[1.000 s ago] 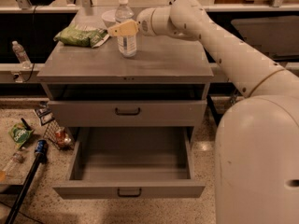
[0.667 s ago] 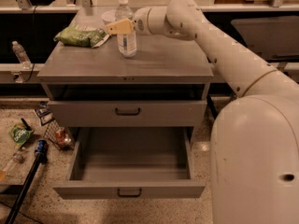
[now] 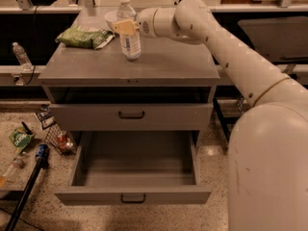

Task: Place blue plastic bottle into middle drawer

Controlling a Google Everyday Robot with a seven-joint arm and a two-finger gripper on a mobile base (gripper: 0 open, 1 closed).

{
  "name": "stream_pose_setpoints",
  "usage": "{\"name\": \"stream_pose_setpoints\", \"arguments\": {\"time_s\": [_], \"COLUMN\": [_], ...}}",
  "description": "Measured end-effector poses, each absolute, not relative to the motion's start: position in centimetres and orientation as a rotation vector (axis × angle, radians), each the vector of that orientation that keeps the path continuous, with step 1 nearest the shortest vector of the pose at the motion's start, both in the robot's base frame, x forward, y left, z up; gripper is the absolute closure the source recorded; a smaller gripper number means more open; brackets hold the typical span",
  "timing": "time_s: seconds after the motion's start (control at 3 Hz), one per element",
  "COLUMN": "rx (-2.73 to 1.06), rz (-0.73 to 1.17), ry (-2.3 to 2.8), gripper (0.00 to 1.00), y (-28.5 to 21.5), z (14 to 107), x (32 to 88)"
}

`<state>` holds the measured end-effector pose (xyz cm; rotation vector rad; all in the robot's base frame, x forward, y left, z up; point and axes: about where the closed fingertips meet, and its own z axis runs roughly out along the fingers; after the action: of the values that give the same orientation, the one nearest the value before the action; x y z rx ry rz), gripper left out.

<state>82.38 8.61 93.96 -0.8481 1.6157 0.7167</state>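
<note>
The blue plastic bottle [image 3: 129,31], clear with a white cap and a pale label, stands upright on top of the grey cabinet [image 3: 168,64], left of centre. My gripper [image 3: 123,27] is at the bottle's label height, reaching in from the right and touching or straddling the bottle. The middle drawer [image 3: 133,196], the lowest one with a small dark handle, is pulled open and its inside is bare. The drawer front above it [image 3: 131,115] is closed.
A green snack bag [image 3: 84,36] lies on the cabinet top to the left of the bottle. A small clear bottle [image 3: 21,56] stands on a ledge at far left. A green packet [image 3: 20,139], a can [image 3: 63,141] and a blue-handled pole [image 3: 34,165] lie on the floor at left. My arm and body [image 3: 269,167] fill the right side.
My arm has swung slightly left, bringing the gripper closer onto the bottle. The bottle still stands in the same spot and the drawer stays open.
</note>
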Motion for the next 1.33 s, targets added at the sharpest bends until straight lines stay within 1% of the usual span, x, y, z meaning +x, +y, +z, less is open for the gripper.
{"name": "stream_pose_setpoints", "arguments": {"time_s": [0.33, 0.67, 1.0, 1.33], "rx": [-0.928, -0.970, -0.987, -1.023], "rz": [0.749, 0.732, 0.715, 0.799], "ry": [1.527, 1.495, 1.503, 1.451], "gripper": [0.85, 1.00, 1.00, 1.00], "y": [7.3, 4.8, 3.9, 4.4], "z": [96.1, 98.5, 99.3, 96.8], "x": [78.8, 74.7, 70.6, 65.8]}}
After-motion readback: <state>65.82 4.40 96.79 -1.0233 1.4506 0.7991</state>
